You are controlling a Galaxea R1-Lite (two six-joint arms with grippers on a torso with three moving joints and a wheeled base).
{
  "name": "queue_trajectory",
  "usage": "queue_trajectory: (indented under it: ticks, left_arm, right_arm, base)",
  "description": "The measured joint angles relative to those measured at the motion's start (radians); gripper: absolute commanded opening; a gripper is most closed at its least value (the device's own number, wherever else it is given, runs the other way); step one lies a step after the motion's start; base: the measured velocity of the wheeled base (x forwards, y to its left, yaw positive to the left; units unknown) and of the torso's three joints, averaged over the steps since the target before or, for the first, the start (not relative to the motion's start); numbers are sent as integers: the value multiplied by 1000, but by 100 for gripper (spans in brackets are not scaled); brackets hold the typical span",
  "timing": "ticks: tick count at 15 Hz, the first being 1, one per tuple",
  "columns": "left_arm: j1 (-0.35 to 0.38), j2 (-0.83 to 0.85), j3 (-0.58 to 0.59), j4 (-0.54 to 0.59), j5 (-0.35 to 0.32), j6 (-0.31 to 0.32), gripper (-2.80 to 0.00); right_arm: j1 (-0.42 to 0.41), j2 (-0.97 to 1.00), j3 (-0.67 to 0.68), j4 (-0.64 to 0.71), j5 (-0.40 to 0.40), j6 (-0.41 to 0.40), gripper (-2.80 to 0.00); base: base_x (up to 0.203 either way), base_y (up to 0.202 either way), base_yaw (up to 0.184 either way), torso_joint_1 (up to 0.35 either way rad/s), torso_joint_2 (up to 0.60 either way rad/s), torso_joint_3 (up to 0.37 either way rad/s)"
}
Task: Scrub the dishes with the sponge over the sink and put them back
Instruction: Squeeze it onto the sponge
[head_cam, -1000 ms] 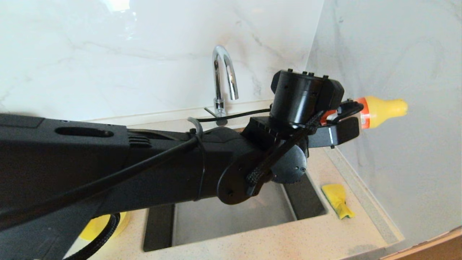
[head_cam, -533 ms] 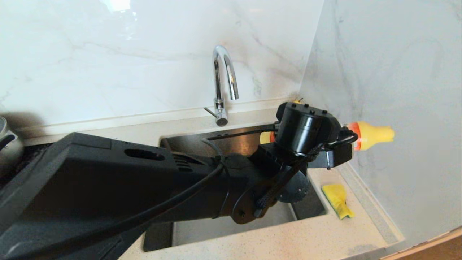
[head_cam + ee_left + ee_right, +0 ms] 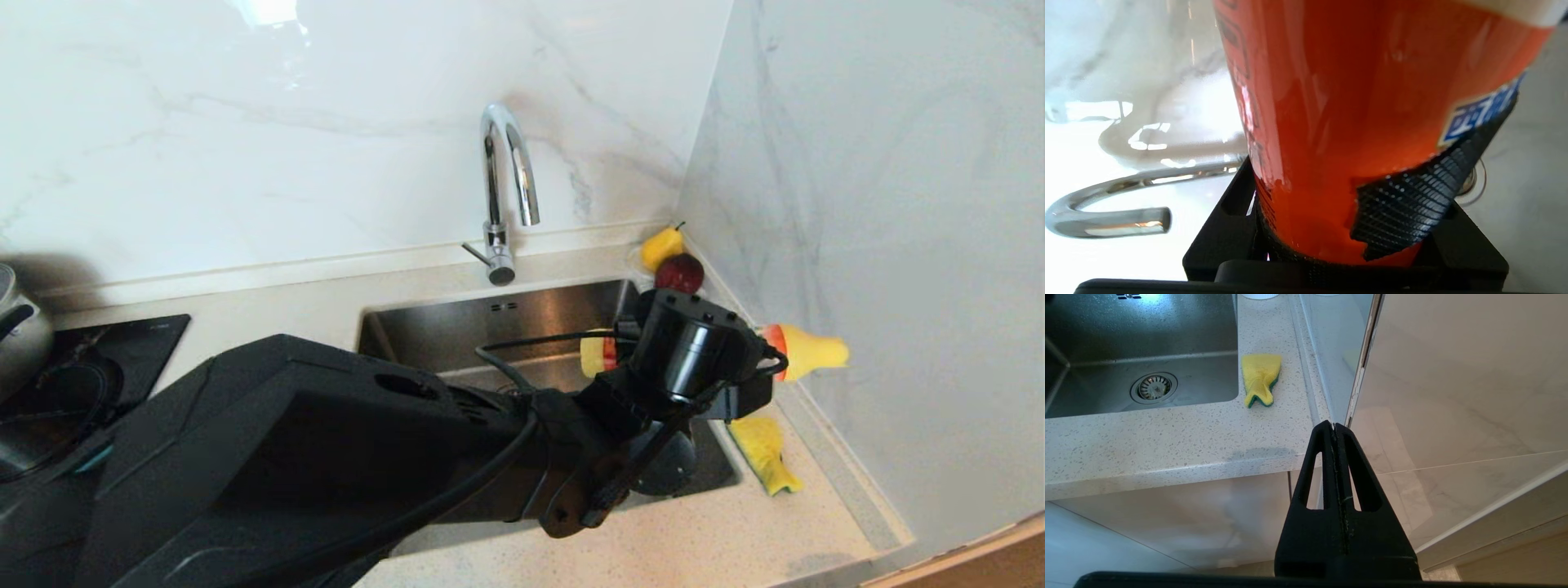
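My left gripper [image 3: 1339,228] is shut on an orange bottle [image 3: 1355,122] with a yellow neck [image 3: 808,353]. It holds the bottle lying level above the right rim of the sink [image 3: 490,322], neck toward the right wall. The yellow sponge [image 3: 763,453] with its green side lies on the counter right of the sink, just below the bottle; the right wrist view shows the sponge [image 3: 1260,377] too. The dishes are out of view. My right gripper [image 3: 1334,425] is shut and empty, parked below the counter's front edge near the right wall.
The chrome tap [image 3: 508,175] stands behind the sink, and the drain strainer [image 3: 1153,387] sits in the basin floor. A yellow pear [image 3: 661,247] and a red fruit [image 3: 680,273] sit in the back right corner. A black hob [image 3: 98,351] with a pot [image 3: 16,327] is at the left.
My left arm has dropped, bringing the bottle down from tap height to just above the sponge. The fruit and hob have come into view.
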Motion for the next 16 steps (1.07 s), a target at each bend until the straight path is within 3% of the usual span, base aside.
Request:
queue_trajectory:
  ticks: [5, 8, 12, 16]
  left_arm:
    - [-10, 65, -7, -46, 110, 23, -280]
    - [-13, 102, -8, -98, 123, 69, -280]
    - [-18, 137, -2, -191, 125, 176, -280]
    - [-19, 152, 12, -195, 166, 182, -280]
  right_arm:
    - [0, 0, 0, 0, 0, 1, -280]
    - [0, 0, 0, 0, 0, 0, -280]
    - [0, 0, 0, 0, 0, 0, -280]
    - [0, 0, 0, 0, 0, 0, -280]
  base:
    - [0, 0, 0, 0, 0, 0]
    - [0, 0, 0, 0, 0, 0]
    - [0, 0, 0, 0, 0, 0]
    - [0, 0, 0, 0, 0, 0]
